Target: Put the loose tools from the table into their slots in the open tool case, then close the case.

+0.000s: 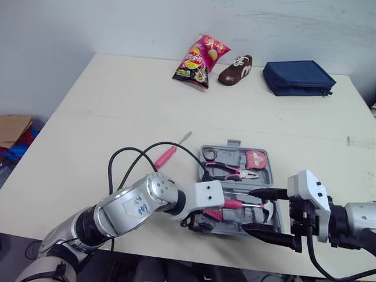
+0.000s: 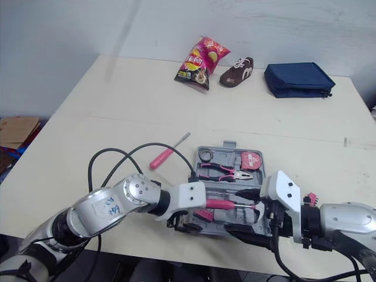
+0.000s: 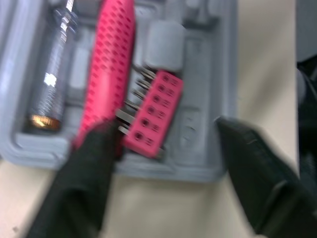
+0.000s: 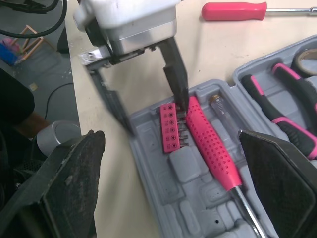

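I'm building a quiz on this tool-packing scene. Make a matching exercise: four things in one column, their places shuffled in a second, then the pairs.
Things
1. pink-handled screwdriver with a thin metal shaft
2. pink and black pliers
3. pink plastic bit holder
4. navy blue fabric pouch

Places
A. far right part of the pale table
B. loose on the table, left of the grey plastic tool case
C. in the case's near half, beside the pink textured handle
D. in the case's far half

Pairs: 1-B, 2-D, 3-C, 4-A
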### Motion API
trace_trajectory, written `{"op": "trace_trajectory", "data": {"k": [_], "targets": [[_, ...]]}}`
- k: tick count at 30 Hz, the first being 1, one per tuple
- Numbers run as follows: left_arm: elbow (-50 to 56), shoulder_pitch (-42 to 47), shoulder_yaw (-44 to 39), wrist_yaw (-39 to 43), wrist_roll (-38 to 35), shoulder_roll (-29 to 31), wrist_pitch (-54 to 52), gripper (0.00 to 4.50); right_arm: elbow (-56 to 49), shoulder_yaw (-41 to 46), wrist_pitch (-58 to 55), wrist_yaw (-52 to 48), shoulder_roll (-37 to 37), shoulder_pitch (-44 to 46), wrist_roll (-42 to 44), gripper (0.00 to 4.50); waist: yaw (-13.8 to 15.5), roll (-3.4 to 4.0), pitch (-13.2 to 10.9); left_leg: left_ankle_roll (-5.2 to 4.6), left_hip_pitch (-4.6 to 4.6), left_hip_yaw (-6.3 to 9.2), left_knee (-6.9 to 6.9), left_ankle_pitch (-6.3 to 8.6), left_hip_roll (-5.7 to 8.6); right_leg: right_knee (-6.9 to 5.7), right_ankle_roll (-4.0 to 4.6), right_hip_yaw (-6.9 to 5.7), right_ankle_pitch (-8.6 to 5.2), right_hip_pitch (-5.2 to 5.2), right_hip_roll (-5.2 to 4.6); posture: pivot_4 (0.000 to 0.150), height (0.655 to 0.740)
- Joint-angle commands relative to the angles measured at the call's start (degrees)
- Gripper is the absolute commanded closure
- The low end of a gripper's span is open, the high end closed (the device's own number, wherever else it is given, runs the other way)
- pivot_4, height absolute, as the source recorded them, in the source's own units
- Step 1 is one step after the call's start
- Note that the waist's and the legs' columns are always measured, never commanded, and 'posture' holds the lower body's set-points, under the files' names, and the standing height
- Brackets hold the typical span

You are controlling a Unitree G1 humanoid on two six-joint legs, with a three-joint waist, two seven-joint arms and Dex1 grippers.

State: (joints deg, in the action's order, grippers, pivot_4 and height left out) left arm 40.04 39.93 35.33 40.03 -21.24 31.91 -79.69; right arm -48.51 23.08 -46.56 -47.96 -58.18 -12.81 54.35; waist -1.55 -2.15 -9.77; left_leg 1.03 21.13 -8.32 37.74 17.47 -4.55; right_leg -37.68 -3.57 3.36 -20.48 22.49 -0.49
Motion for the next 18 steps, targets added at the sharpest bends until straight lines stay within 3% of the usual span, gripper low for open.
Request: {"op": "trace_trajectory", "data": {"k": [1, 4, 8, 9, 11, 13, 18], "targets": [[0.33, 2.89, -6.17, 3.22, -3.67, 2.04, 0.13, 0.09, 0.78, 0.26, 1.46, -0.75, 0.08, 0.64, -0.70, 0.00, -0.20, 0.01, 0.00, 0.00, -0.01, -0.01, 0.00, 0.00, -0.01, -0.01, 0.00, 0.00, 0.00, 0.01, 0.01, 0.150, 0.7400], [-2.20, 2.84, -6.97, 6.39, -4.19, 4.84, 6.82, 0.09, 1.37, -0.50, 2.07, -0.72, 0.24, 1.06, -1.53, 0.00, -0.19, 0.02, -0.01, 0.02, -0.05, -0.01, -0.01, -0.01, 0.00, -0.02, 0.01, 0.00, 0.00, 0.00, 0.02, 0.150, 0.7400], [-8.00, -1.79, -8.29, 14.66, -2.74, 7.19, 26.97, 0.09, 1.41, -1.06, 2.45, -0.58, 0.61, 1.18, -1.90, 0.00, -0.14, 0.03, -0.01, 0.03, -0.02, -0.01, -0.05, -0.01, -0.01, 0.01, 0.02, 0.00, -0.01, 0.03, 0.02, 0.150, 0.7400], [-9.88, -2.87, -8.31, 15.85, -1.75, 6.84, 31.95, 0.32, 1.41, -1.16, 2.50, -0.50, 0.63, 1.22, -1.88, 0.00, -0.08, 0.03, -0.01, 0.03, -0.03, -0.03, -0.06, -0.01, -0.01, 0.01, 0.02, 0.00, -0.01, 0.03, 0.01, 0.150, 0.7400], [-13.29, -4.40, -8.65, 18.50, -1.78, 5.33, 38.32, 0.95, 1.35, -1.41, 2.67, -0.38, 0.78, 1.10, -2.12, 0.00, -0.05, 0.02, -0.01, 0.03, -0.01, -0.03, -0.02, -0.01, -0.01, 0.01, 0.02, -0.01, -0.01, 0.03, -0.01, 0.150, 0.7400], [-16.52, -4.84, -7.10, 21.08, -0.74, 4.03, 43.07, 1.85, 1.54, -1.75, 2.74, -0.17, 0.85, 1.40, -2.23, 0.00, 0.04, 0.02, -0.01, 0.00, 0.02, -0.03, 0.03, 0.01, 0.00, 0.01, 0.02, -0.01, -0.01, 0.02, -0.01, 0.150, 0.7400], [-21.01, -4.76, -3.60, 20.45, 3.68, 0.80, 45.12, 4.40, 0.94, -1.99, 2.91, 0.47, 1.52, 0.60, -2.98, 0.00, -0.01, 0.03, -0.01, -0.04, 0.05, -0.03, 0.05, 0.03, 0.00, 0.03, 0.01, -0.01, -0.01, 0.02, 0.00, 0.150, 0.7400]]}}
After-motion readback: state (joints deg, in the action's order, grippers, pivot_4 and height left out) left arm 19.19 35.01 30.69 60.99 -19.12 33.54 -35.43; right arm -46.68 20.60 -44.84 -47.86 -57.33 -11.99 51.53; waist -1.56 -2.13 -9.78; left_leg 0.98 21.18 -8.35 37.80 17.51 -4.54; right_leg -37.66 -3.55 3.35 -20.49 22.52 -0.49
